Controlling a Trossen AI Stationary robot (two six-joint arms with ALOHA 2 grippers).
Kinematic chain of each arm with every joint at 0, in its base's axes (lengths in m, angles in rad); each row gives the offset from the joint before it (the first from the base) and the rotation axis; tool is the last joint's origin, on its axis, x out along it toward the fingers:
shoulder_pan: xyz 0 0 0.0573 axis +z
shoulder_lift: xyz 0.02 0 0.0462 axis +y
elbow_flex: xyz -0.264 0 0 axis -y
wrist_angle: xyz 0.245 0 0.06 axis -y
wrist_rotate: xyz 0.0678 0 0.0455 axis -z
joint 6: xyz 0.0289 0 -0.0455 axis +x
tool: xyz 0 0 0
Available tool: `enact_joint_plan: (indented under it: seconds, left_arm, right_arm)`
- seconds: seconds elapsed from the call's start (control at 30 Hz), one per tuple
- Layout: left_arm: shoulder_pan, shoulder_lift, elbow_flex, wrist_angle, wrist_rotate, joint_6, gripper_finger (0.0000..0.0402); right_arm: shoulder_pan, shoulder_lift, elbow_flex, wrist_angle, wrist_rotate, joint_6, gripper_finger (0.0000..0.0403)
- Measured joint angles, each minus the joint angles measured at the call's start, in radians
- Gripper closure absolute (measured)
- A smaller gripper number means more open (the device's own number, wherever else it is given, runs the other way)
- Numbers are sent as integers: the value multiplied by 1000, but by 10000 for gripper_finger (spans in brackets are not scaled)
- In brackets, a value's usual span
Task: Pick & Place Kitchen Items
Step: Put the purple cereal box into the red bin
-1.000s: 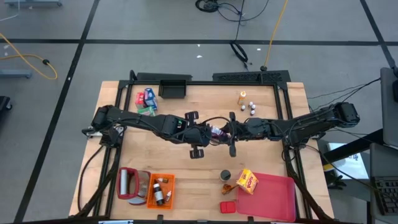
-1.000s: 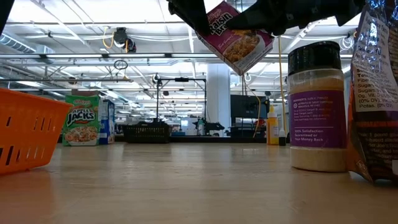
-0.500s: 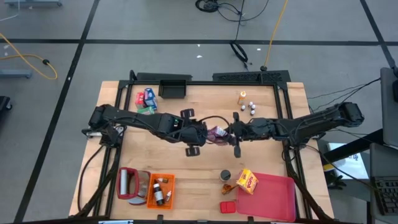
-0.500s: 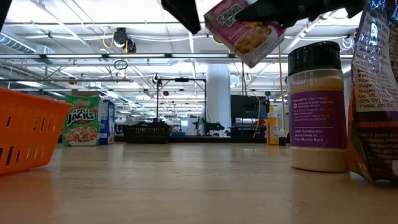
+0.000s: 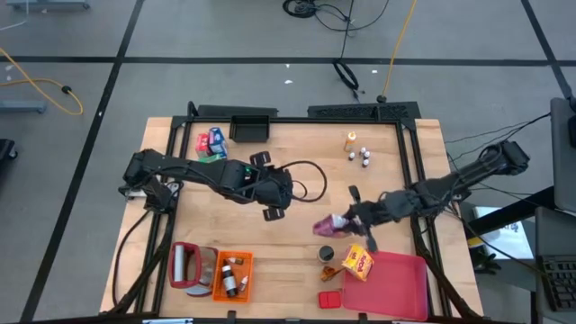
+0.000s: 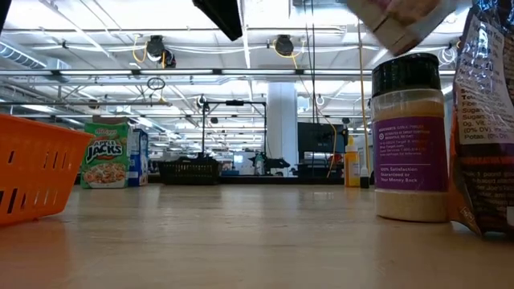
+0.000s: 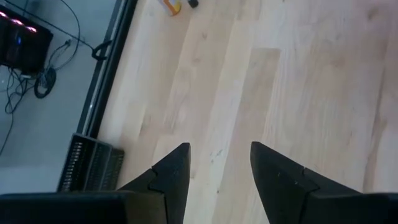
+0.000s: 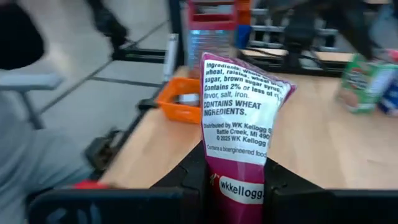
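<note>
A purple-pink cereal box (image 8: 242,118) is up in the air over the table's near right part, and my right gripper (image 5: 340,221) is shut on it. In the high view the box (image 5: 325,225) sticks out past the fingers toward the table's left. In the low view the box (image 6: 401,20) shows above a black-lidded spice jar (image 6: 409,136). My left gripper (image 7: 217,149) hovers open over the bare middle of the table (image 5: 274,189), nothing between its fingers. My right gripper pinches the box's end nearest the wrist (image 8: 239,186) between its two fingers, one on each broad face, with the narrow ingredients panel turned toward the wrist camera. The fingers come about level from the table's right side. The box is lifted clear of the table.
A pink-red tray (image 5: 396,288) lies at the near right, with a yellow box (image 5: 358,261), a dark round tin (image 5: 326,254) and a red box (image 5: 329,298) beside it. An orange crate (image 5: 232,274) stands near left. Boxes (image 5: 211,144) and small bottles (image 5: 363,155) stand far back.
Both grippers had the box at the table's middle. My left gripper has let go of it and drawn back a little toward the far left. My right gripper has swung with the box toward the near right, toward the tray, and the box has stayed clear of the table.
</note>
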Motion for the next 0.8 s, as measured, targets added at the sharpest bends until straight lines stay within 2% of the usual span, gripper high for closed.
enact_joint_plan:
  seconds: [0.17, 0.53, 0.8]
  left_arm:
    - [0, 0, 0, 3, 0, -1, 231]
    - [0, 1, 0, 2, 1, 0, 231]
    - [0, 1, 0, 2, 1, 1, 231]
  right_arm:
    - [124, -36, 0, -40, 22, 12, 351]
    - [428, -99, -130, -13, 384, 184, 351]
    - [587, -118, -250, 155, 515, 241, 351]
